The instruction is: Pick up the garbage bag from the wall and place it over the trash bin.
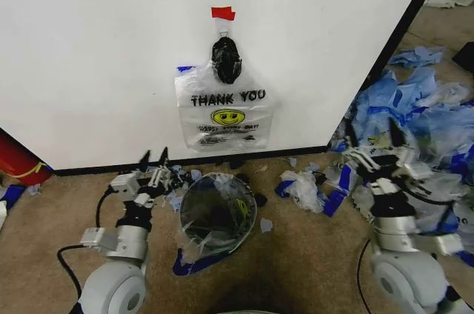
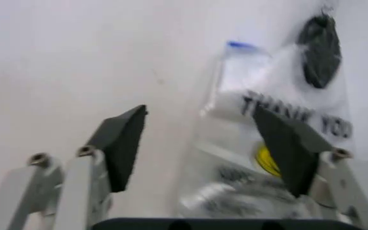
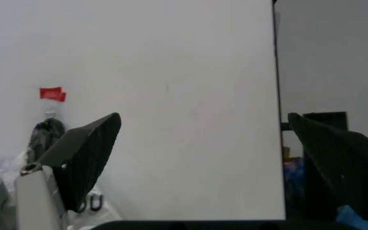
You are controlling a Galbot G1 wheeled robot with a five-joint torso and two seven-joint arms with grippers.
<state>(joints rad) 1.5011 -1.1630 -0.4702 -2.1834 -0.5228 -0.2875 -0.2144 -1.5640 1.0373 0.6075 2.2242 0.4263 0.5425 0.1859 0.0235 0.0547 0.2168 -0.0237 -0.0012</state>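
The garbage bag (image 1: 224, 114), clear with "THANK YOU" and a yellow smiley, hangs flat on the white wall (image 1: 89, 55) under a red tape piece (image 1: 222, 12). A glossy black bundle (image 1: 226, 61) hangs over its top. On the carpet below stands the round clear trash bin (image 1: 217, 214), with plastic scraps on its rim. My left gripper (image 1: 154, 158) is open, raised in front of the wall, left of the bin and below the bag. In the left wrist view the open left gripper (image 2: 202, 124) faces the bag (image 2: 267, 134). My right gripper (image 1: 374, 144) is open near the wall's right corner, facing the wall (image 3: 190, 96).
A heap of blue-and-clear bags (image 1: 415, 114) covers the floor on the right, around my right arm. Loose bag scraps (image 1: 304, 188) lie between that heap and the bin. A red object (image 1: 18, 162) sits at the far left. A black cable (image 1: 70, 269) trails by my left arm.
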